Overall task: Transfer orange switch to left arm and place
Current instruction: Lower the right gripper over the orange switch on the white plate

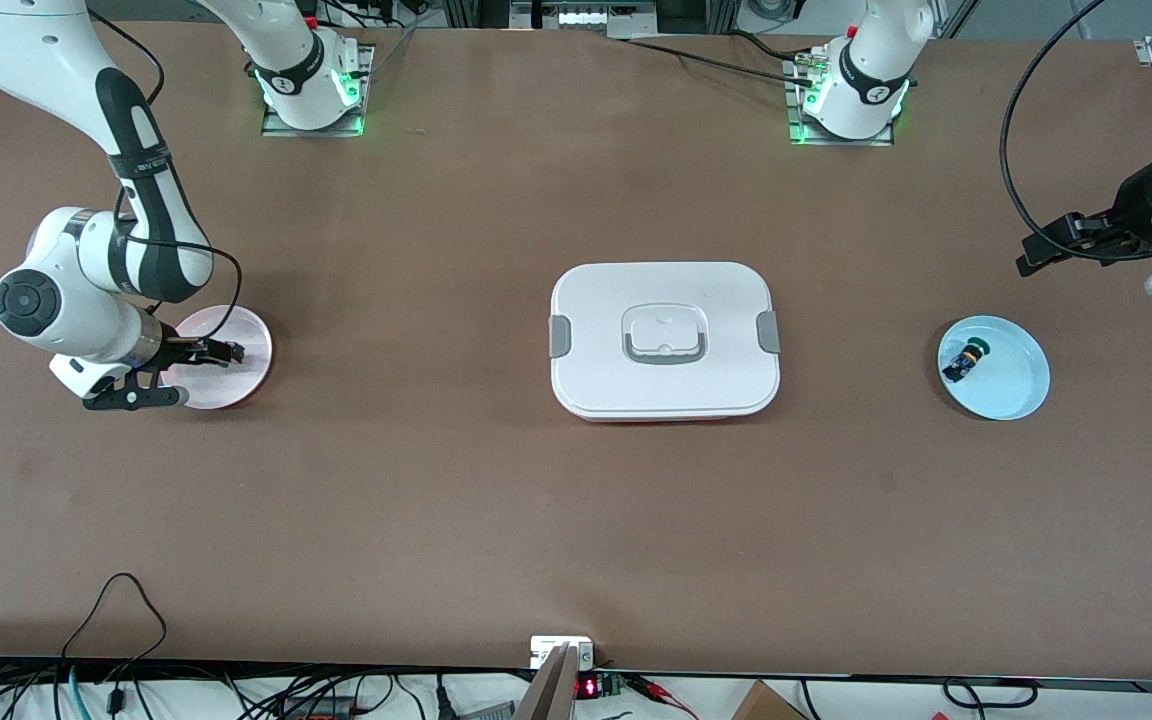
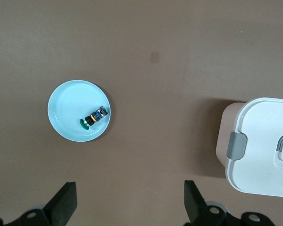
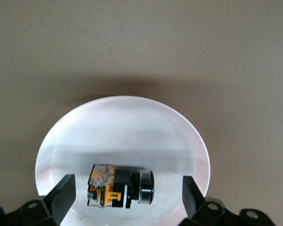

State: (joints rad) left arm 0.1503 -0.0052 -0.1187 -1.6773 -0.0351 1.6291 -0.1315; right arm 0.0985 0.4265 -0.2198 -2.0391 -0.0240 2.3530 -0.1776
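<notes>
Brown and bare in the middle, the table point(image 1: 436, 500) carries the white box point(image 1: 665, 340) at its centre, which is my landmark. Toward the right arm's end from the box, the orange switch point(image 3: 120, 185) lies on its side on a pink plate point(image 1: 241, 385), with the right gripper point(image 3: 127, 197) low over it, fingers apart and straddling the part. Toward the left arm's end from the box, the left gripper point(image 2: 129, 202) hangs high with fingers spread, waiting near a blue plate point(image 1: 1021, 395) that holds the green-capped part point(image 1: 964, 360). The switch is small and round-bodied, so a closing grip could roll it away or pinch it crooked. A low carry toward the box risks clipping its lid, and a handover there could drop it.
</notes>
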